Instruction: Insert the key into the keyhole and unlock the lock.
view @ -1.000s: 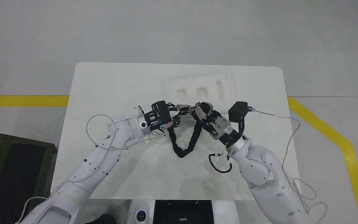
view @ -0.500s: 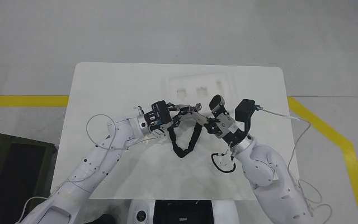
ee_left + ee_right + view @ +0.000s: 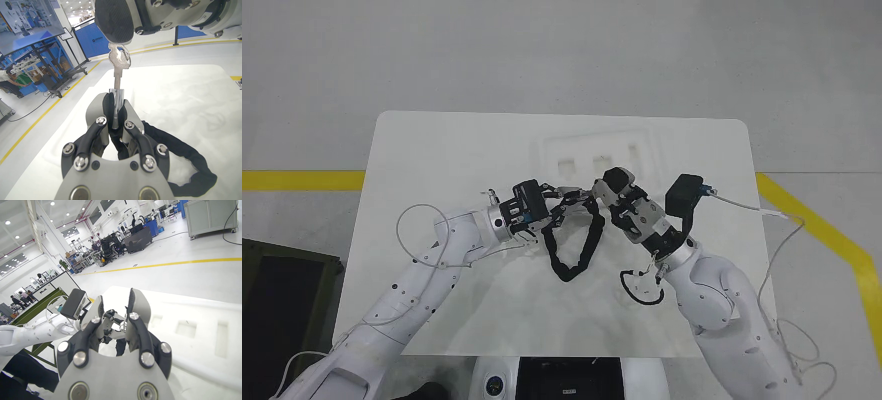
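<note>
On the left of the table [image 3: 442,160], my left gripper [image 3: 115,106] is closed tight on the lock [image 3: 118,94]. It holds the chrome cylinder with its end turned towards the other arm, and the black chain [image 3: 181,151] droops from it onto the white top. Next along, the key [image 3: 118,58] stands in line with the cylinder, its blade partway in and its head and small ring [image 3: 129,59] sticking out free. Just beyond it my right gripper [image 3: 116,303] has its jaws apart with the key head between them, lying nearer one of the pads [image 3: 113,19]. I cannot tell whether that pad touches it. I judge the step in hand to be taking the key head again, seating it and turning it. To do this well I want the head centred between the pads before I close, with the flat faces against them rather than the edges, and the ring kept out of the pinch. I should push straight along the blade's line until it seats, then twist from the wrist about that same line. The left grip must hold firm meanwhile, or the cylinder will turn with the key. Any sideways load could jam or bend the blade.
</note>
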Available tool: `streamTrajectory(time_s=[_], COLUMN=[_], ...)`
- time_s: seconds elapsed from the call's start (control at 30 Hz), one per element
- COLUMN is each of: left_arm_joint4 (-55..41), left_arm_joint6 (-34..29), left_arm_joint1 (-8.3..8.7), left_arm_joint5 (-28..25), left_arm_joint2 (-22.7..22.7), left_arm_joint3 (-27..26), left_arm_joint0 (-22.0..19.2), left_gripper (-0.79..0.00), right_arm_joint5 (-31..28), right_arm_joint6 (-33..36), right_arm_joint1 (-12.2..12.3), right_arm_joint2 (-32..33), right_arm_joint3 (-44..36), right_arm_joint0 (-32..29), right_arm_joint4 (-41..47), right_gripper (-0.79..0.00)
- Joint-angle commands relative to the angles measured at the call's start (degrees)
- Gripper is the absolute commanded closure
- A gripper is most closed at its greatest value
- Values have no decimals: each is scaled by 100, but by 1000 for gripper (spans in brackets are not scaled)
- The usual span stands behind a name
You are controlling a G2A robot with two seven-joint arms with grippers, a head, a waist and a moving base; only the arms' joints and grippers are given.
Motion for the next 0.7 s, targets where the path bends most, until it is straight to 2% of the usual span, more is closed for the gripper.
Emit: streamTrajectory(time_s=[0.0, 0.23, 0.4, 0.67], left_arm_joint4=[0, -83, -258, -1119], left_arm_joint6=[0, -206, -232, -466], left_arm_joint1=[0, 0, -7, -42], left_arm_joint5=[0, 57, -108, -1308], left_arm_joint2=[0, -58, -93, -60], left_arm_joint3=[0, -146, -167, 152], left_arm_joint0=[0, 124, 165, -20], left_gripper=[0, 0, 0, 0], right_arm_joint5=[11, -12, -157, -980], right_arm_joint6=[-28, -78, -307, -725], right_arm_joint1=[-5, -7, -10, 27], right_arm_joint2=[-6, 59, 82, 307], right_arm_joint3=[35, 11, 64, 430], right_arm_joint0=[10, -17, 37, 87], right_arm_joint4=[-17, -53, -295, -436], right_gripper=[0, 0, 0, 0])
